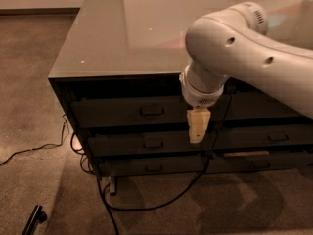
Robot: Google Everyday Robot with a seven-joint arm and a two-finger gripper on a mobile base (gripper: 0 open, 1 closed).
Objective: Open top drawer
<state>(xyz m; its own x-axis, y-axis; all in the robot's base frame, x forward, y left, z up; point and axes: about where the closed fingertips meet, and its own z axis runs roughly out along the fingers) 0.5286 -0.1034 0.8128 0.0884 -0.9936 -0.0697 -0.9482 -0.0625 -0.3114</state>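
Camera view: the top drawer (112, 112) is sitting shut under the worktop (122, 43), its handle (152, 111) uncovered. The pincer (196, 130) is hanging just right of that handle; whether it is apart or together, I cannot tell. Cables (146, 205) are trailing across the floor below the drawer.

top drawer (122, 112) dark grey | jaws cream, in front of it | arm (234, 38) white

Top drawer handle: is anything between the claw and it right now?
Nothing visible. The claw hangs just right of the loop handle on the top drawer, with only bare drawer front between them.
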